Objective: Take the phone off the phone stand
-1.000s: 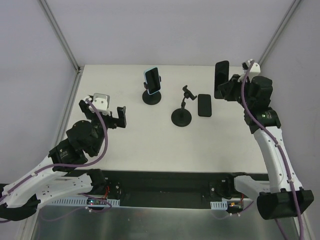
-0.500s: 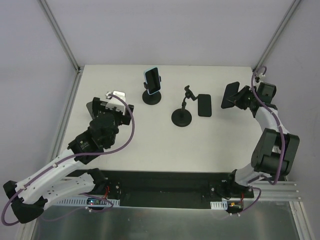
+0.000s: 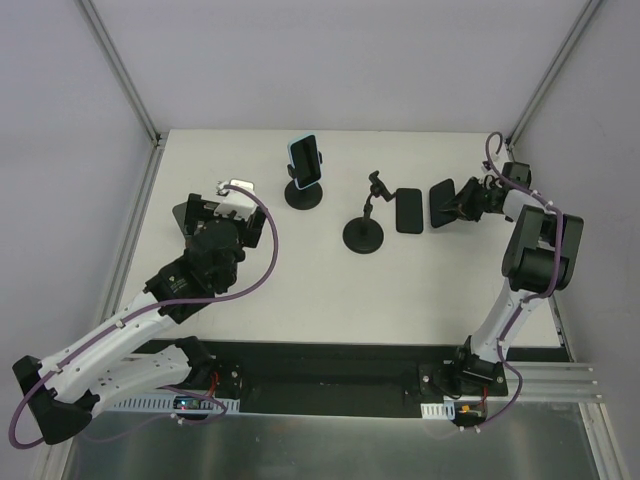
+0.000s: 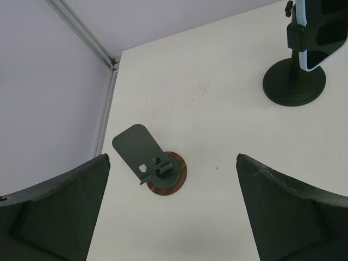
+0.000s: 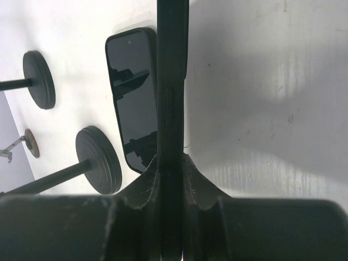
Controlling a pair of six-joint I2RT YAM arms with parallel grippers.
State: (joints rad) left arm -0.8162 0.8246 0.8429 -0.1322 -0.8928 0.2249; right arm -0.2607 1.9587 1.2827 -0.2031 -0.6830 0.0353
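- Right fingers [image 5: 202, 187] clamped on phone [image 3: 441, 203], edge-on, just right of flat phone [image 3: 408, 210] lying on desk [image 3: 300, 280].
- Empty stand [image 3: 363, 233] near, left of both.
- Left fingers [image 4: 288, 206] wide, holding nothing.

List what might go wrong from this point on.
1. The right gripper pinches the slim black phone by one end, edge-on; it may pivot or slip.
2. That phone is close beside the black phone lying flat; setting it down could strike it.
3. The open left gripper hovers over the small grey stand on a wooden disc; a descent might topple it.
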